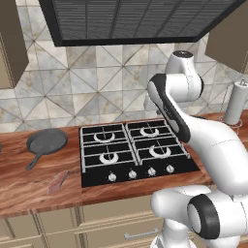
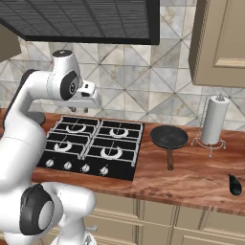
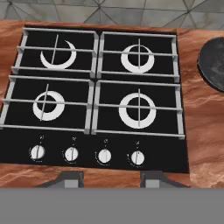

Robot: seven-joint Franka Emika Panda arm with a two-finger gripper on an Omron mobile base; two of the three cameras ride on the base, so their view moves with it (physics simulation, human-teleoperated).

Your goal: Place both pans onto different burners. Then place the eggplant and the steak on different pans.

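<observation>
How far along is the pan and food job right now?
Nothing is placed yet. Grey pan and steak lie left of the cooktop; dark pan and eggplant lie right. The gripper hangs over the knobs, holding nothing. All four placements remain.

Pans: I am counting two round shallow frying pans, a matte grey one [image 1: 47,141] left of the cooktop and a darker blackish one with a long thin handle [image 2: 169,137] right of it.
Burners: I am seeing four silver-ringed gas burners [image 3: 138,110] under silver-grey grates.
Knobs: I am counting four round silver knobs [image 3: 104,155] in a row.
Steak: one flat reddish-pink slab [image 1: 57,181].
Eggplant: one small dark elongated vegetable [image 2: 235,184].
Paper towel: one white upright roll [image 2: 213,120] on a wire stand.
</observation>
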